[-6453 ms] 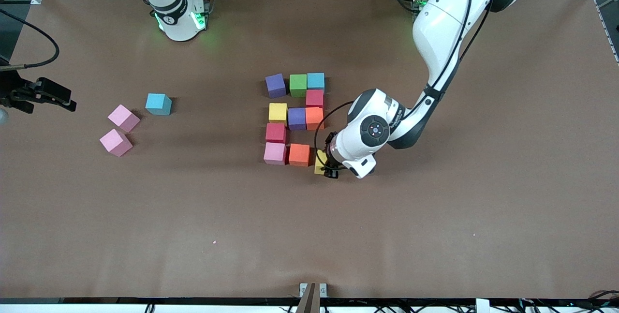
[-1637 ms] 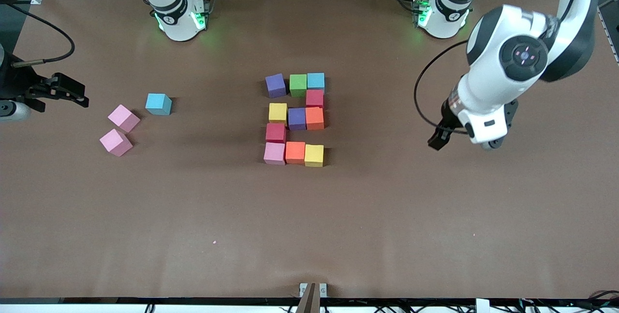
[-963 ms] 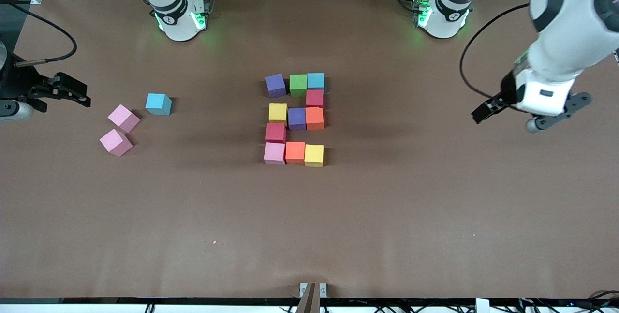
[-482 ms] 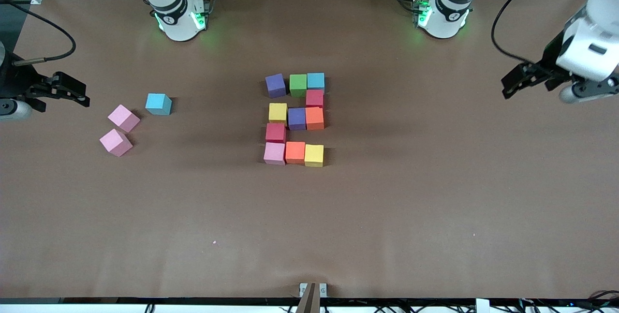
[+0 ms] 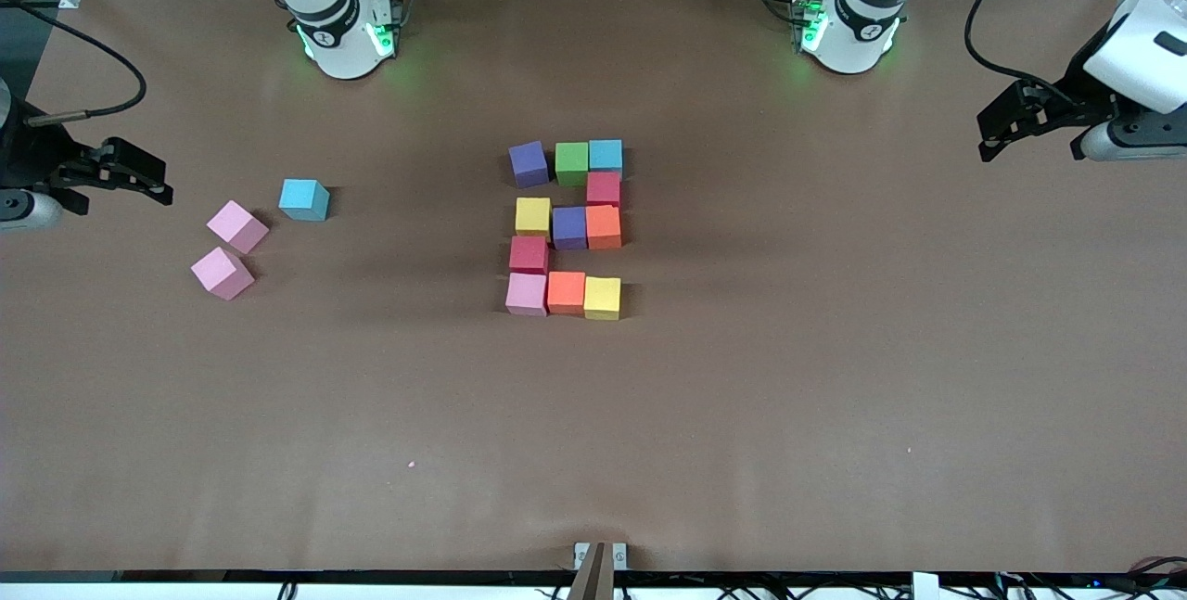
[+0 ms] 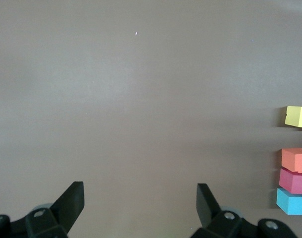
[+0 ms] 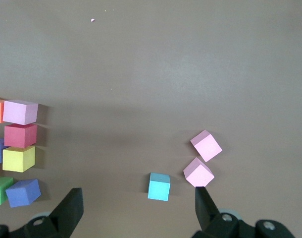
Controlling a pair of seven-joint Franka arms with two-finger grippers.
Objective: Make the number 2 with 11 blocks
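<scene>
The blocks form a figure near the table's middle: purple [image 5: 529,164], green [image 5: 571,163], light blue [image 5: 606,156], red [image 5: 603,189], yellow [image 5: 532,216], purple [image 5: 568,227], orange [image 5: 603,226], red [image 5: 528,254], pink [image 5: 526,294], orange [image 5: 567,293], yellow [image 5: 602,298]. My left gripper [image 5: 990,132] is open and empty over bare table at the left arm's end; its wrist view shows it open [image 6: 140,191]. My right gripper [image 5: 159,185] is open and empty, up at the right arm's end [image 7: 138,196].
Three loose blocks lie toward the right arm's end: a light blue one [image 5: 303,199] and two pink ones [image 5: 236,226] [image 5: 222,273]. They also show in the right wrist view, light blue [image 7: 159,186] and pink [image 7: 206,145].
My left gripper let go of the yellow block beside the orange one, then rose and swung away to the left arm's end of the table. The right arm has barely moved.
</scene>
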